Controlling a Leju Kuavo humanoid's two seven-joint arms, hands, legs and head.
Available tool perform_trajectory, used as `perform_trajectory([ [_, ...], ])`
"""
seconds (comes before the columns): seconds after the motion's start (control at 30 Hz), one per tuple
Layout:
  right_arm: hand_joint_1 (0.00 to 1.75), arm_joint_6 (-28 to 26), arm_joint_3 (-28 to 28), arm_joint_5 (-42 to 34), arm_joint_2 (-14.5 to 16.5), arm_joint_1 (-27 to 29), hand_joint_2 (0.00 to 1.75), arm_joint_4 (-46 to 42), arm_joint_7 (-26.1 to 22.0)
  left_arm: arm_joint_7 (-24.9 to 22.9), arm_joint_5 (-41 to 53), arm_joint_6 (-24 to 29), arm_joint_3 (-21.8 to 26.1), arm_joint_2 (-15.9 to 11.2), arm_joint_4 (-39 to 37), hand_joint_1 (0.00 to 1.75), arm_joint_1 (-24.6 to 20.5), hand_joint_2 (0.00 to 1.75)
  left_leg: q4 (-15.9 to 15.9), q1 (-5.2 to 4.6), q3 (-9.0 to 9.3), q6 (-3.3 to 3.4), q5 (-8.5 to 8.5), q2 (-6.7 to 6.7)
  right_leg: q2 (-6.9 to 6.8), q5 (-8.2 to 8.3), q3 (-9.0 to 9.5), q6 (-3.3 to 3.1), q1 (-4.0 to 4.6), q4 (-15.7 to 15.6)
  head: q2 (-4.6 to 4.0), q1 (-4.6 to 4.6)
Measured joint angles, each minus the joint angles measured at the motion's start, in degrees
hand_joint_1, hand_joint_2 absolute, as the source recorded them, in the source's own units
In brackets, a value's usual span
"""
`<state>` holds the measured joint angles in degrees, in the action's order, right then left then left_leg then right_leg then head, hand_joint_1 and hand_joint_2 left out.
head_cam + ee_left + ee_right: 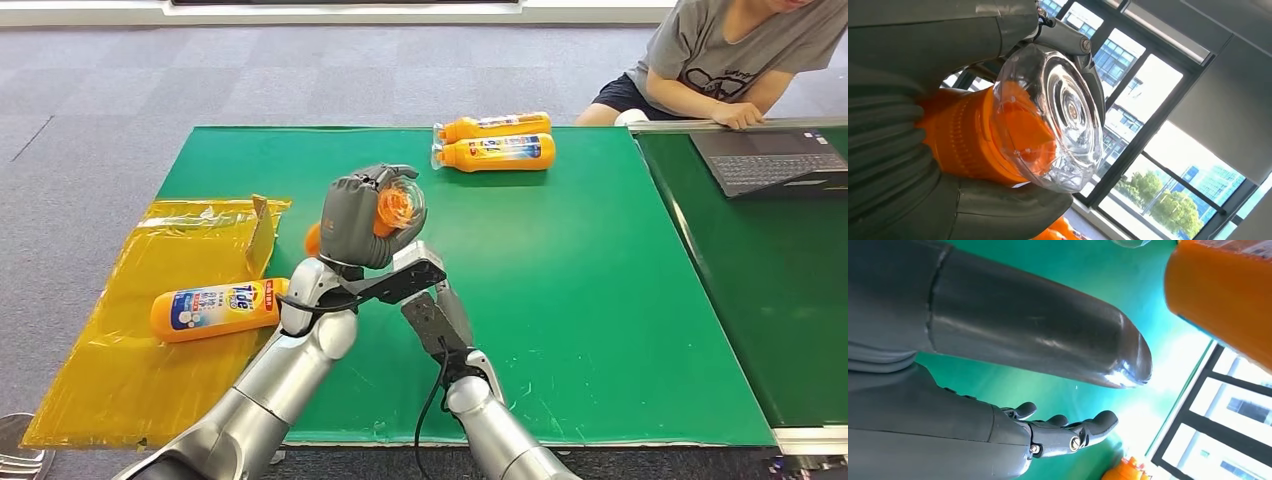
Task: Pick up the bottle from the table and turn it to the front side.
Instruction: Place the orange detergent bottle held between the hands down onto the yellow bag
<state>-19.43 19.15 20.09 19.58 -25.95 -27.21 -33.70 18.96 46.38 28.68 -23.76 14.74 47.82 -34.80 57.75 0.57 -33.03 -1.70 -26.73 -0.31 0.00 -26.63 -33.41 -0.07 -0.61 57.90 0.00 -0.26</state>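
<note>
**Bottle lifted in left hand above green table**

Left hand (362, 222) raised over the table, fingers wrapped around an orange bottle (393, 207); clear cap (1058, 117) pointing away from the palm. Wrist view shows the grip at the ribbed orange neck just behind the cap (thumb below, fingers across the top). Most of the bottle body hidden behind the hand; a bit of orange shows at the hand's far side.

Right hand (998, 390) below and beside the left wrist, empty, fingers (1093, 425) spread and only slightly curled, thumb held apart. Orange bottle wall close above it in that wrist view, not touching.

Table (580, 300) covered in green cloth, faint scuffs. Two more orange bottles (495, 140) lie side by side at the far edge, touching. To the left, a yellow plastic sheet (120, 380) with another orange bottle (215, 309) lying label up.

Second green surface at right carries an open laptop (765, 160); a seated person (730, 55) rests an arm by it. Grey carpet tiles (150, 75) around. Large windows (1148, 150) with buildings and trees outside.
</note>
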Motion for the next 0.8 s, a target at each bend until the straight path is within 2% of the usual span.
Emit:
perform_trajectory([
  [0.33, 0.00, -0.09, 0.00, -1.25, 0.00, 0.57, 0.00, 0.23, -0.47, -3.32, 8.72, 5.44, -0.54, -0.10, -1.05, 1.75, -0.24, 1.75, 0.00, 0.00, 0.00, 0.00, 0.00, 0.00, 0.01, 0.00, -0.01, 0.00, 0.01, 0.00, 0.00, 0.00],
  [0.5, 0.00, -0.18, 0.00, -2.02, 0.00, 1.07, 0.00, 0.25, -0.45, -8.89, 18.62, 10.34, -0.54, -0.42, -3.43, 1.75, -1.09, 1.75, 0.00, 0.00, 0.00, 0.00, 0.00, 0.00, 0.01, 0.00, -0.01, 0.00, 0.00, 0.00, 0.00, 0.00],
  [0.6, 0.00, -0.21, 0.00, -2.21, 0.00, 1.10, 0.00, 0.26, -0.26, -10.02, 21.13, 10.91, -0.54, -0.60, -4.44, 1.75, -1.47, 1.75, 0.00, 0.00, 0.00, 0.00, 0.00, 0.00, 0.01, 0.00, -0.01, 0.00, 0.00, 0.00, 0.00, 0.00],
  [0.7, 0.00, -0.26, 0.01, -2.42, 0.00, 1.10, 0.00, 0.26, -0.10, -12.72, 27.72, 10.91, -0.54, -0.82, -5.47, 1.75, -1.93, 1.75, 0.00, 0.00, 0.00, 0.00, 0.00, 0.00, 0.00, 0.00, -0.01, 0.00, 0.00, 0.00, 0.00, 0.00],
  [0.8, 0.00, -0.56, 0.02, -1.99, 0.00, 1.10, 1.31, 0.26, 0.12, -16.50, 35.76, 10.83, -0.58, -1.06, -7.52, 1.75, -2.94, 1.75, 0.00, 0.00, 0.00, 0.00, 0.00, 0.01, 0.01, 0.00, -0.01, 0.00, 0.00, 0.00, 0.00, 0.01],
])
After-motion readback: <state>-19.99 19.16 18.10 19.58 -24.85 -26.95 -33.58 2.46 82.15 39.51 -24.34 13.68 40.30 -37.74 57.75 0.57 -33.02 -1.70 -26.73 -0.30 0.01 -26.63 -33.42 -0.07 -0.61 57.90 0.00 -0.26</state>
